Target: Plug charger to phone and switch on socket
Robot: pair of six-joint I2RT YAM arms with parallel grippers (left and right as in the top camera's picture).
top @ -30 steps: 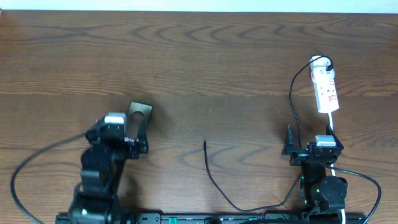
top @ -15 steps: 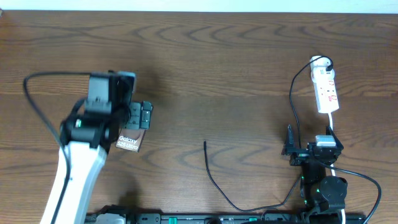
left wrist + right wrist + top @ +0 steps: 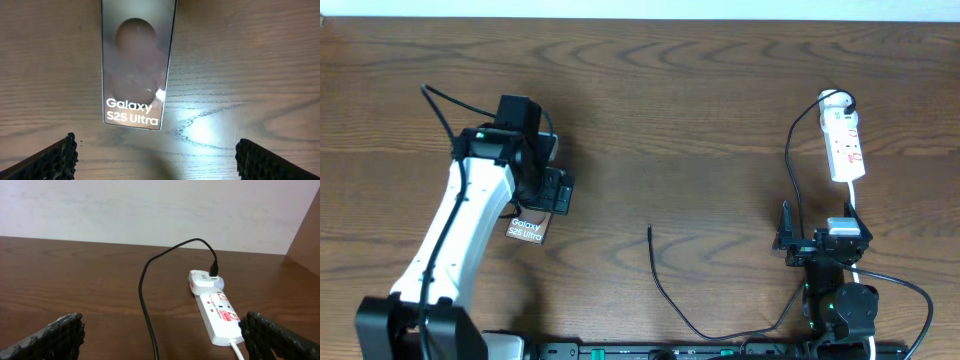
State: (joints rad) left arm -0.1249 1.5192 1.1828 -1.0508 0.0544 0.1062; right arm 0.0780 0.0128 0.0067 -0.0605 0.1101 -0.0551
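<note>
The phone (image 3: 137,65) lies flat on the wooden table, screen up, with white "Galaxy S25 Ultra" lettering at its near end. From overhead only that lettered end (image 3: 526,229) shows below my left arm. My left gripper (image 3: 556,190) hovers over the phone, open and empty (image 3: 157,155). The charger (image 3: 665,290), a thin black cable, has its free tip (image 3: 649,230) on the bare table at centre. It loops right and runs up to a white adapter (image 3: 205,280) on the socket (image 3: 845,145). My right gripper (image 3: 162,327) rests open, short of the socket (image 3: 220,315).
The socket's white cord (image 3: 237,350) runs back toward my right arm's base (image 3: 840,300). A pale wall (image 3: 150,210) stands behind the table's far edge. A black rail (image 3: 670,350) lines the front edge.
My left gripper has come down and turned over the phone. The right arm, cable and socket have not moved.
</note>
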